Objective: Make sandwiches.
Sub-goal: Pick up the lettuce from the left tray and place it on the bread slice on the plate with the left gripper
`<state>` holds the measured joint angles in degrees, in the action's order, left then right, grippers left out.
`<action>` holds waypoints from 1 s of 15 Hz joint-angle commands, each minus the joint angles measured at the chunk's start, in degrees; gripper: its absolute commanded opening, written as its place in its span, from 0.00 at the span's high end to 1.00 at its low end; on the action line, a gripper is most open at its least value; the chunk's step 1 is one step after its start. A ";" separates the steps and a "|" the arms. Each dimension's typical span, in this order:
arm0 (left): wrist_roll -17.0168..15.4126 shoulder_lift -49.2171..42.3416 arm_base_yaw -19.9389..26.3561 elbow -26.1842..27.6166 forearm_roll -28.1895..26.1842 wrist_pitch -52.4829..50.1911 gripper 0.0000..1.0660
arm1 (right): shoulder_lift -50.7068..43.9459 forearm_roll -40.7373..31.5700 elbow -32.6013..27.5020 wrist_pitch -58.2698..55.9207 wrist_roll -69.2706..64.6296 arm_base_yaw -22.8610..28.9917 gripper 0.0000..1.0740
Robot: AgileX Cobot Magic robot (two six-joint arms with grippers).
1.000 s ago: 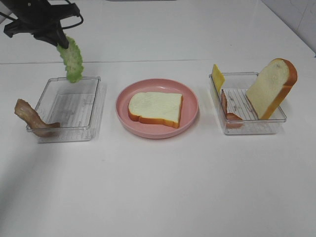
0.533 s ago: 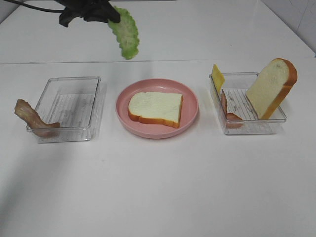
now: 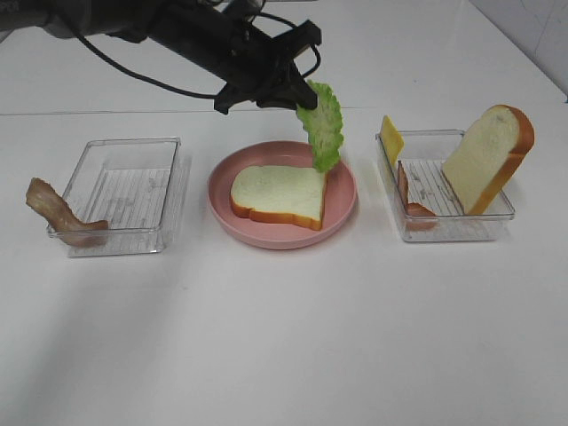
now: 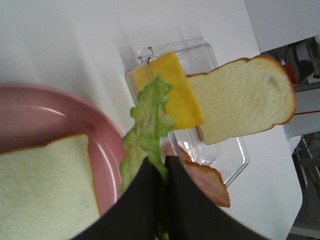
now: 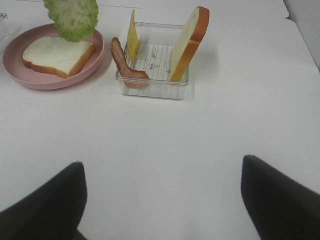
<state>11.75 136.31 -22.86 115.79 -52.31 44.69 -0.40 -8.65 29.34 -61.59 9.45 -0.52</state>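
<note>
My left gripper (image 3: 297, 96) is shut on a frilly green lettuce leaf (image 3: 322, 126) that hangs over the right side of the pink plate (image 3: 342, 209). A white bread slice (image 3: 280, 194) lies flat on the plate below it. In the left wrist view the shut fingers (image 4: 155, 186) pinch the lettuce (image 4: 146, 134). A second bread slice (image 3: 488, 158), a yellow cheese slice (image 3: 390, 138) and a bacon strip (image 3: 409, 199) stand in the right clear tray (image 3: 448, 227). Another bacon strip (image 3: 55, 211) hangs over the left tray's edge. My right gripper (image 5: 160, 200) is open, high over bare table.
The left clear tray (image 3: 124, 191) holds nothing but the bacon on its edge. The left arm (image 3: 160, 27) reaches across from the far left over the table's back. White table surface lies in front of the plate and trays.
My left gripper has carried the lettuce rightward from above the left tray to over the plate's right side, and lower. The bread, trays and bacon have not moved.
</note>
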 commanded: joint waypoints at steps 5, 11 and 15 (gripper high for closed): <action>-0.52 3.50 0.74 0.06 10.26 4.93 1.00 | -0.69 0.17 -0.23 0.34 0.63 -0.11 0.26; -15.87 3.50 0.92 0.06 21.08 6.25 0.98 | -0.69 0.17 -0.23 0.34 0.63 -0.11 0.26; -15.36 3.50 0.92 0.11 22.75 6.65 0.71 | -0.69 0.17 -0.23 0.34 0.63 -0.11 0.26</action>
<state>-3.72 139.80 -22.17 115.79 -29.56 50.82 -0.40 -8.65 29.34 -61.59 9.45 -0.52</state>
